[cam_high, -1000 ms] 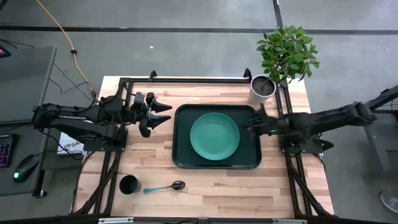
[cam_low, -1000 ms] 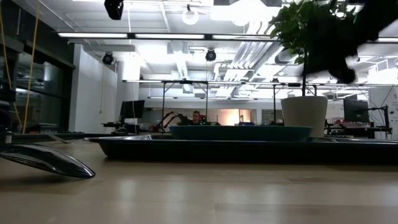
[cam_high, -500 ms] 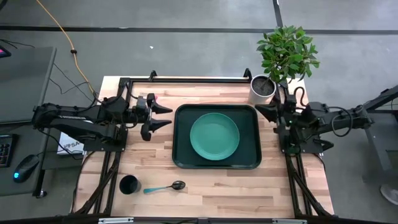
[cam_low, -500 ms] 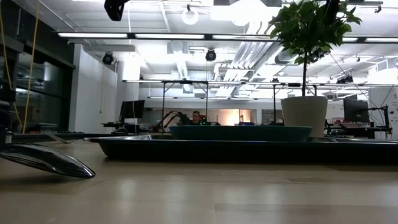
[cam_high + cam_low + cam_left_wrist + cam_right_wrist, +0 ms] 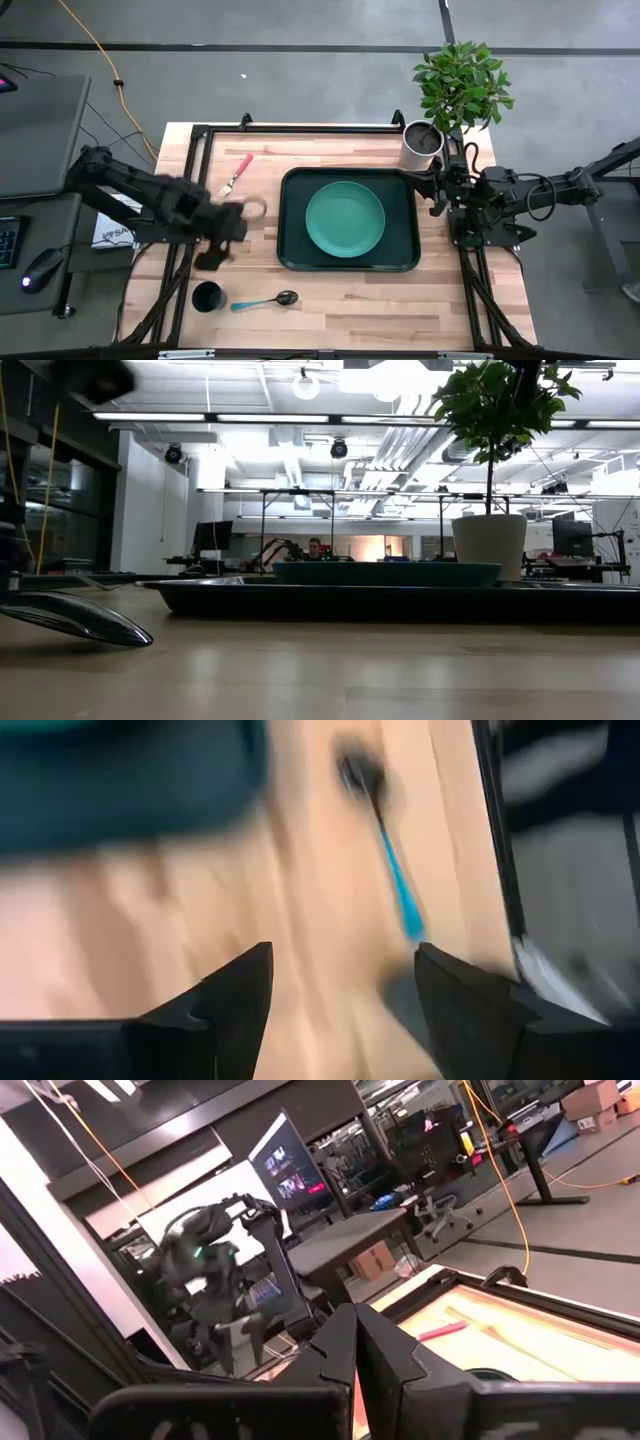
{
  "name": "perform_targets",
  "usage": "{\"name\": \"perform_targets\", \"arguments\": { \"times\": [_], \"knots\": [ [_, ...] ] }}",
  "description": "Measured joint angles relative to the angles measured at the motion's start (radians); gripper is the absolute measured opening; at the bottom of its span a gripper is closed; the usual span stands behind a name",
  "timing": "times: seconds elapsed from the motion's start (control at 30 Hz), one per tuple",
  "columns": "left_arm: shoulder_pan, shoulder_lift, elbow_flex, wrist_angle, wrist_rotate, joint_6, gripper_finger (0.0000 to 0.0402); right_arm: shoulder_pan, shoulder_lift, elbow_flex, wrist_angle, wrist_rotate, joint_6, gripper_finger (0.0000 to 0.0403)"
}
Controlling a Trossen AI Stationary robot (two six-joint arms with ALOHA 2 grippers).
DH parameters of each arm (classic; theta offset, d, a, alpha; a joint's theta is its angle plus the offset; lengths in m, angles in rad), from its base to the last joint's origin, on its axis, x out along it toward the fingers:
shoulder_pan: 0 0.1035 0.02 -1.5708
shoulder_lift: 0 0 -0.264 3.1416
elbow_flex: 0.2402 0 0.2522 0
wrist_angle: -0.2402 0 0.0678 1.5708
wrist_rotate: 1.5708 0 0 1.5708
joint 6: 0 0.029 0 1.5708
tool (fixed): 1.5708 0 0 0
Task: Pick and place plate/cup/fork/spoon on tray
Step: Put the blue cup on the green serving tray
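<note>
The left pincer (image 5: 222,240), fingers spread apart and carrying nothing, is sweeping away from the fork (image 5: 237,173) it was hovering over half a second ago and is now passing just beside the tray (image 5: 297,258), heading toward the cup (image 5: 207,297) and spoon (image 5: 263,301) lying near the tray's front edge; one of them is probably the next pick. The right pincer (image 5: 436,186), fingers pressed together, is resting beside the tray's opposite side, having pulled back. The tray is holding only the plate (image 5: 345,218), centred; the fork is waiting on the surface beyond the tray's far left corner.
</note>
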Motion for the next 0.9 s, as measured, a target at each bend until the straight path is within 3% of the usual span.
{"name": "perform_targets", "arguments": {
  "times": [0.23, 0.4, 0.53, 0.7, 0.8, 0.9],
  "knots": [
    [-0.321, 0.057, -0.085, -0.016, -0.005, -0.271, 0.0227, 0.000, 0.002, 0.000, -0.013, 0.000, 0.000, 0.0000],
    [-0.447, 0.092, -0.132, 0.043, -0.069, -0.406, 0.0227, 0.000, 0.002, 0.000, -0.032, 0.000, 0.000, 0.0000],
    [-0.479, 0.133, -0.155, 0.054, -0.125, -0.451, 0.0227, 0.000, 0.002, 0.000, -0.048, 0.000, 0.001, 0.0000],
    [-0.481, 0.195, -0.190, 0.128, -0.080, -0.461, 0.0211, 0.000, 0.002, 0.000, -0.067, -0.001, 0.019, 0.0000],
    [-0.481, 0.243, -0.202, 0.153, -0.075, -0.472, 0.0180, 0.000, 0.002, 0.000, -0.073, -0.002, 0.020, 0.0000],
    [-0.478, 0.271, -0.202, 0.152, -0.065, -0.479, 0.0123, 0.000, 0.002, 0.000, -0.073, -0.003, 0.019, 0.0000]
  ]
}}
